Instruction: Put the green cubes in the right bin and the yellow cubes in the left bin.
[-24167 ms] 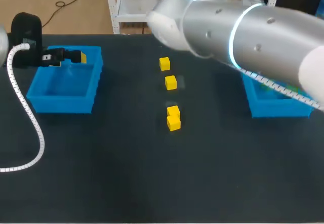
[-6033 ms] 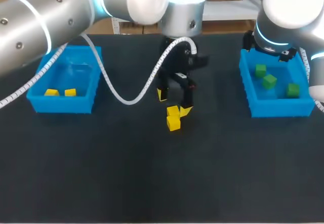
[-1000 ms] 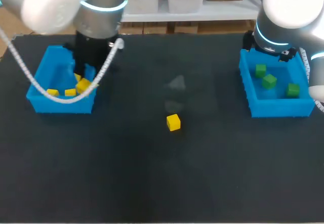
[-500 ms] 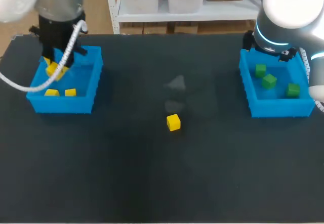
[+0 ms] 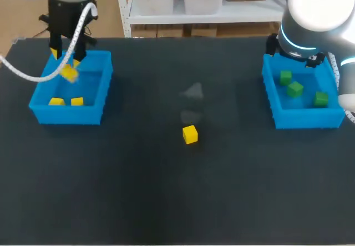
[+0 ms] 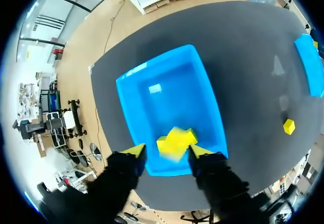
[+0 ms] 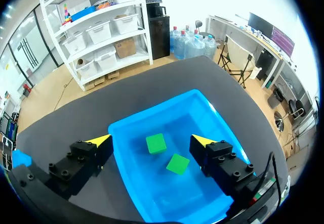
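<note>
My left gripper (image 5: pixel 65 56) hangs open over the far part of the left blue bin (image 5: pixel 103 99). A yellow cube (image 5: pixel 69 74) is loose just below its fingertips, blurred in mid-air above the bin. In the left wrist view the same cube (image 6: pixel 176 141) shows ahead of the left gripper (image 6: pixel 167 151), over the bin (image 6: pixel 152 107). Two yellow cubes (image 5: pixel 55 101) lie in that bin. One yellow cube (image 5: pixel 190 134) sits on the mat at mid-table. My right gripper (image 7: pixel 152 141) stands open above the right bin (image 7: pixel 126 128), which holds green cubes (image 7: pixel 156 143).
In the head view the right bin (image 5: pixel 274 110) sits at the table's right with three green cubes (image 5: pixel 295 89) inside. My right arm (image 5: pixel 310 24) looms over its far side. The black mat (image 5: pixel 177 201) lies around the lone cube.
My left gripper carried a yellow cube leftward and up over the left bin, then opened; the cube now drops below the fingertips. The right arm has moved and opened its gripper.
</note>
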`<state>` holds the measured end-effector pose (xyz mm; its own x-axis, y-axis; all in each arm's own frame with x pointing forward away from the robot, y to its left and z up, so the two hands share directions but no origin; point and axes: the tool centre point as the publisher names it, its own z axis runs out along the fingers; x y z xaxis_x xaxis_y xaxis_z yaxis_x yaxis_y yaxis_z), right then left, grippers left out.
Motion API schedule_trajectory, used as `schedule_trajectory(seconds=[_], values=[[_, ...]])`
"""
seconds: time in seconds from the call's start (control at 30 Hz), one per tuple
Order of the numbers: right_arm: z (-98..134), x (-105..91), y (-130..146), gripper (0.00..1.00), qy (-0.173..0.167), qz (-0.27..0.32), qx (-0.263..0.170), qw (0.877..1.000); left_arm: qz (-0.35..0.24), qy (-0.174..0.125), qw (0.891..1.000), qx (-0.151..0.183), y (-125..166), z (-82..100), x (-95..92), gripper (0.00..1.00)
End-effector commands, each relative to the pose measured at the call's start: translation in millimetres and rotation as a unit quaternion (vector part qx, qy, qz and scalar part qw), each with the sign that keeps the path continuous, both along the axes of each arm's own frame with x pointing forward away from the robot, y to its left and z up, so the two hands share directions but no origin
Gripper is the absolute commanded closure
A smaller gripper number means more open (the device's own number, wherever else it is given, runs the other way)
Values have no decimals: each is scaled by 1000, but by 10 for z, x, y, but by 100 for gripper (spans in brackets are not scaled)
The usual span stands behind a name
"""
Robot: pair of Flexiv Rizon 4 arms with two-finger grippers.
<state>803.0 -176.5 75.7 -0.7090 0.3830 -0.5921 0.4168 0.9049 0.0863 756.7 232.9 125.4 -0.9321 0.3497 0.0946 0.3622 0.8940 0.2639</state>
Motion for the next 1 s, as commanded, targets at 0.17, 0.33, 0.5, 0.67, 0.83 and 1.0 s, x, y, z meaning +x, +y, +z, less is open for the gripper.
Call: schedule_trajectory(seconds=[0.17,0.33,0.5,0.67,0.83,1.0], values=[[-7,-8,-1,0,-2,0,0,1000,0,37,999,11,-108,5,75,0],[-7,-8,-1,0,-2,0,0,1000,-71,8,997,-37,-615,168,47,0],[-7,-8,-1,0,-2,0,0,1000,-140,12,985,-96,-1214,217,-138,0],[-7,-8,-1,0,-2,0,0,1000,-204,26,970,-133,-1666,208,-398,0],[-7,-8,-1,0,-2,0,0,1000,-253,47,957,-136,-2031,172,-685,0],[-7,-8,-1,0,-2,0,0,1000,-281,35,949,-136,-2269,50,-916,0]])
